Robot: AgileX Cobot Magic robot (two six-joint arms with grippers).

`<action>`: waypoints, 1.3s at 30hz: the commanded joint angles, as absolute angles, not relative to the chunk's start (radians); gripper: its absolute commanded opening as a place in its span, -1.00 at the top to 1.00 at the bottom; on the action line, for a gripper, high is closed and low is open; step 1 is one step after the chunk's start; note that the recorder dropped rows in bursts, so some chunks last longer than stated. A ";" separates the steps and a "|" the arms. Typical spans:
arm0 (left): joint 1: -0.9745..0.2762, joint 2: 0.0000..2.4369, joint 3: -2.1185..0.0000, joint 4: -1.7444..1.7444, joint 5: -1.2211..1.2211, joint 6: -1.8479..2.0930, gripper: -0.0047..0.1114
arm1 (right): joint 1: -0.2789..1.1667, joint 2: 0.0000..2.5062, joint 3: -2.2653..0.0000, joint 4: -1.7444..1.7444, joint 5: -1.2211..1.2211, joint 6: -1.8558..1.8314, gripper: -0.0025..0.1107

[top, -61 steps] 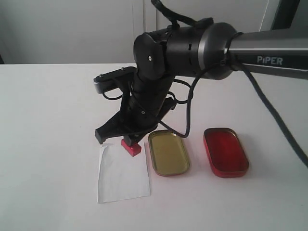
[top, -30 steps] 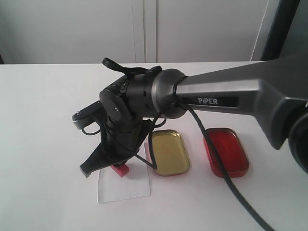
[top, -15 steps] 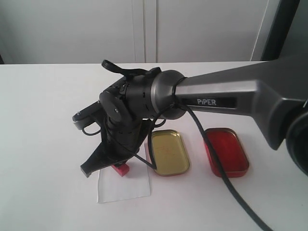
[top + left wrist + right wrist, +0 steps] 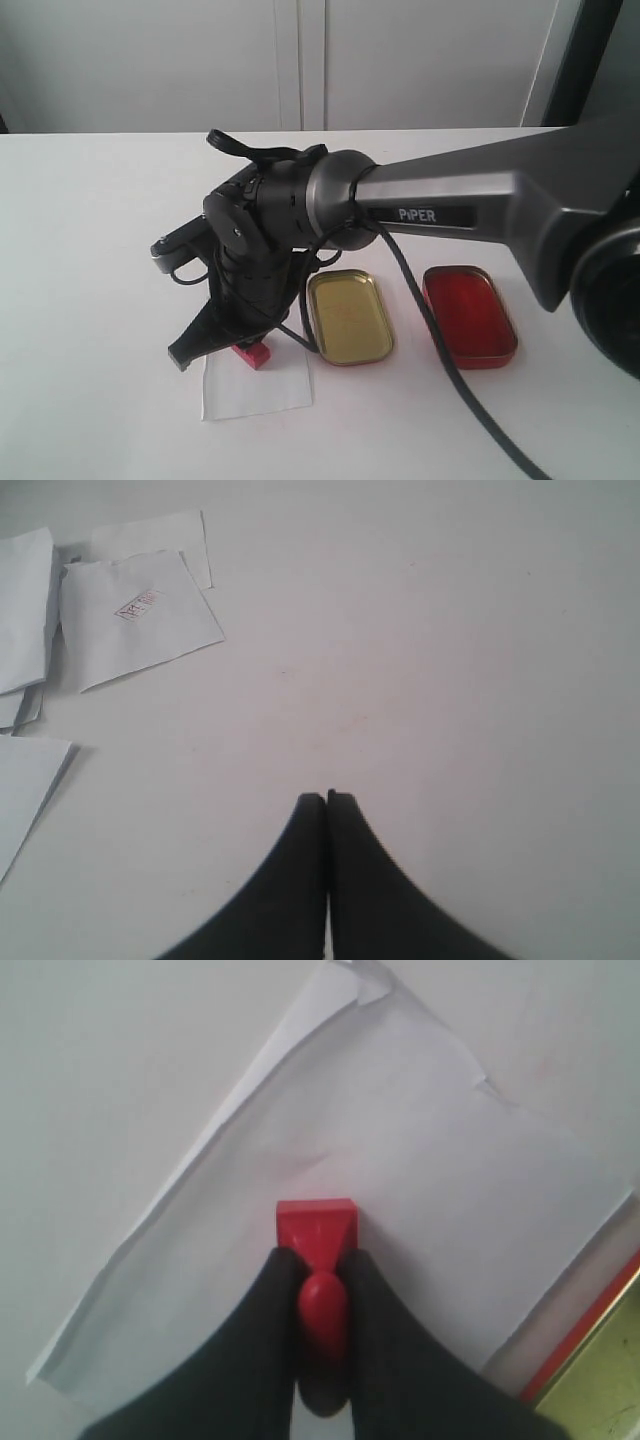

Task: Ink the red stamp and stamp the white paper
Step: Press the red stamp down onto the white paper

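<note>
My right gripper [image 4: 320, 1260] is shut on the knob of the red stamp [image 4: 317, 1232], whose square base rests on the white paper [image 4: 400, 1160]. In the exterior view the red stamp [image 4: 251, 354] sits on the middle of the white paper [image 4: 256, 385], under the right gripper [image 4: 240, 345] at the end of the big dark arm. My left gripper [image 4: 326, 800] is shut on nothing, over bare white table away from these things.
Right of the paper stand a gold rectangular tin [image 4: 348, 316] and a red rectangular tin [image 4: 469, 315]. The left wrist view shows several loose white sheets [image 4: 135, 615], one with a red print. The right arm's cable [image 4: 440, 340] hangs across the tins.
Over two seconds the right arm came left and down from beside the gold tin, bringing the stamp onto the paper. In the last second it has barely moved.
</note>
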State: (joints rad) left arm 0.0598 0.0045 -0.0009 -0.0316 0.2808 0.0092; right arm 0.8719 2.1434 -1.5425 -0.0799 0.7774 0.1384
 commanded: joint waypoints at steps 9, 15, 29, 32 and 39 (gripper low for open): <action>0.057 0.000 0.000 -0.036 0.277 0.000 0.92 | 0.875 2.257 -1.528 -0.083 0.847 0.142 0.96; 0.057 0.000 0.000 -0.036 0.277 0.000 0.92 | 0.875 2.282 -1.528 -0.081 0.873 0.142 0.96; 0.057 0.000 0.000 -0.036 0.277 0.000 0.92 | 0.875 2.282 -1.528 -0.083 0.898 0.135 0.96; 0.057 0.000 0.000 -0.036 0.277 0.000 0.92 | 0.875 2.282 -1.528 -0.081 0.888 0.135 0.96; 0.057 0.000 0.000 -0.036 0.277 0.000 0.92 | 0.875 2.282 -1.528 -0.082 0.891 0.135 0.96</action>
State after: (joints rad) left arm 0.0598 0.0045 -0.0009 -0.0316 0.2808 0.0092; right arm 0.8768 2.1846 -1.5714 -0.0824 0.8388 0.1384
